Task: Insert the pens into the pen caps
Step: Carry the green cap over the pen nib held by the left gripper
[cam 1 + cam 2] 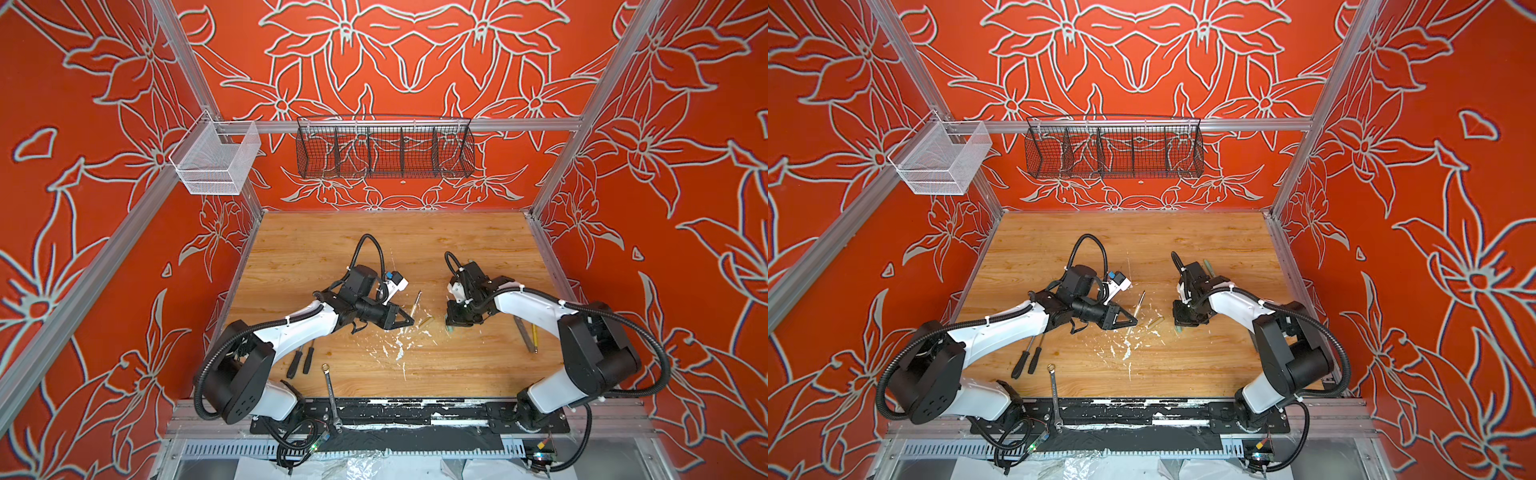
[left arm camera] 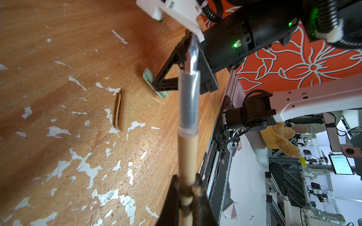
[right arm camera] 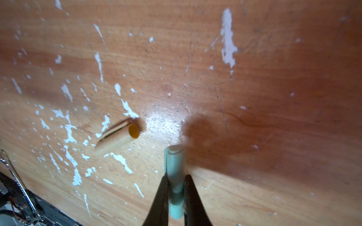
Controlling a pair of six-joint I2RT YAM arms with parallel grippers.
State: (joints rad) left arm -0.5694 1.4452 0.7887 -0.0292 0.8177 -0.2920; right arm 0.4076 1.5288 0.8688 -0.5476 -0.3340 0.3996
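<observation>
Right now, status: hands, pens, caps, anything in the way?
Left hand shut on beige pen, tip forward. Right hand shut on green cap. Beige cap lies loose on table between them; nothing else in the path.

I see bright, even light in both top views, edges bowed. Right wrist view: glare on table (image 3: 164,121), green pen cap (image 3: 175,162) blurred.

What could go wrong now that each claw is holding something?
1. Mismatch: the left gripper holds a beige pen, but the right gripper is shut on a green cap, while the beige cap lies on the table.
2. Most of the pen sticks out beyond the fingers, so its tip might swing aside when pushed into a cap.
</observation>
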